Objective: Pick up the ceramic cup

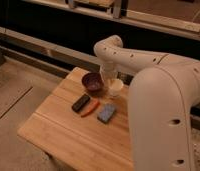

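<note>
The ceramic cup (116, 89) is small, white and glossy. It is held upright just above the wooden table (68, 135) near the far edge, just right of the dark maroon bowl (93, 82). My gripper (109, 80) hangs down from the white arm (143, 60) and is right at the cup's top left, covering part of its rim. The cup is held by its rim, slightly off the table.
A black oblong object (81, 103), an orange stick-like object (90, 108) and a blue-grey block (107, 113) lie in a row in front of the bowl and cup. My large white arm segment (163, 120) covers the table's right side. A dark wall runs behind the table.
</note>
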